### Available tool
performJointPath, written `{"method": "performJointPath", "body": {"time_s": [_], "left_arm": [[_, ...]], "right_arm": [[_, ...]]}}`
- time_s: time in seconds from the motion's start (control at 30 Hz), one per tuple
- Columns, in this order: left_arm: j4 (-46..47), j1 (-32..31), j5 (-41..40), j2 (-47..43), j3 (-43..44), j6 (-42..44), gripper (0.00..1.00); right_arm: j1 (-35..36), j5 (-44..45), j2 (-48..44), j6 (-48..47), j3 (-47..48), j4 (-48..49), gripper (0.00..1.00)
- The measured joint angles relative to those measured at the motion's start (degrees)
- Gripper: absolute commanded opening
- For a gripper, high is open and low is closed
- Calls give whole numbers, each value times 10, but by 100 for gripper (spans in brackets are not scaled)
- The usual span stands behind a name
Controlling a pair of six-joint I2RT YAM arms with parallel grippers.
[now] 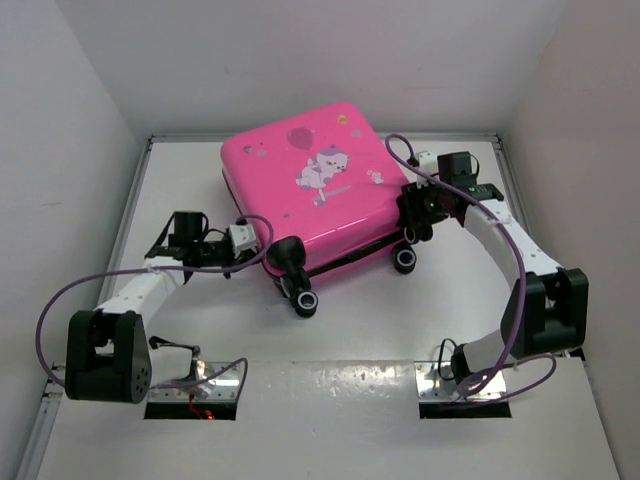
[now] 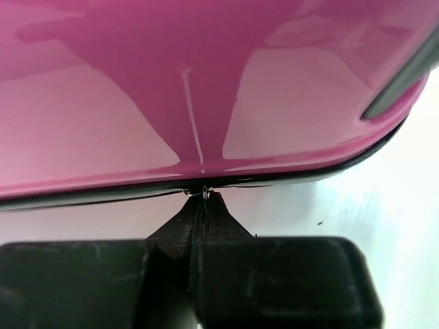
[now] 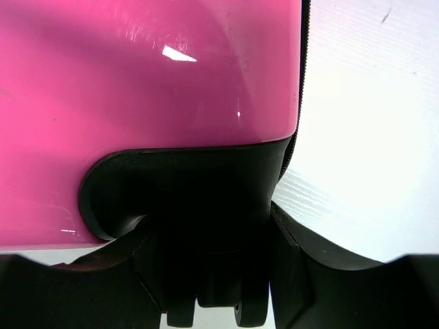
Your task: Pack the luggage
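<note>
The luggage (image 1: 300, 190) is a bright pink hard-shell suitcase lying shut and flat on the white table, cartoon print facing up. My left gripper (image 1: 263, 246) is at its near left edge. In the left wrist view its fingertips (image 2: 203, 199) meet at the dark zipper seam (image 2: 103, 194) under the pink shell (image 2: 206, 82), pinched on a thin silvery zipper pull. My right gripper (image 1: 412, 215) is at the near right corner. There its jaws (image 3: 206, 226) straddle a black wheel housing (image 3: 199, 185) below the pink shell (image 3: 137, 82), closed against its sides.
Two other black wheels (image 1: 305, 300) (image 1: 405, 260) stick out from the suitcase's near side. The table (image 1: 200, 330) has raised rims and white walls on three sides. Purple cables loop off both arms.
</note>
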Motion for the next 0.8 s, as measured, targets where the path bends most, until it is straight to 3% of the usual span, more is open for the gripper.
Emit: {"method": "performJointPath", "body": {"time_s": [0.07, 0.1, 0.17, 0.27, 0.5, 0.6, 0.63, 0.7, 0.73, 0.8], "left_arm": [[9, 1, 1, 2, -1, -25, 0], [14, 2, 3, 5, -1, -36, 0], [23, 5, 12, 18, 0, -53, 0], [24, 8, 29, 42, 11, -74, 0], [42, 10, 39, 90, 46, -119, 0], [45, 10, 39, 108, 60, -138, 0], [46, 10, 39, 113, 64, -141, 0], [48, 10, 38, 121, 71, -150, 0], [50, 11, 37, 125, 75, -155, 0], [52, 11, 34, 134, 83, -166, 0]], "right_arm": [[0, 1, -3, 0, -4, 4, 22], [0, 1, -5, 0, -6, 6, 36], [-1, 1, -10, -1, -10, 8, 45], [-15, -9, -28, -2, -17, 8, 49], [-74, -71, -214, -22, -102, 26, 42], [-64, -106, -277, -41, -125, 19, 40], [-55, -114, -293, -48, -134, 17, 26], [-38, -134, -313, -75, -151, 6, 15], [-28, -150, -320, -89, -161, -2, 5], [-8, -172, -337, -120, -186, -8, 0]]}}
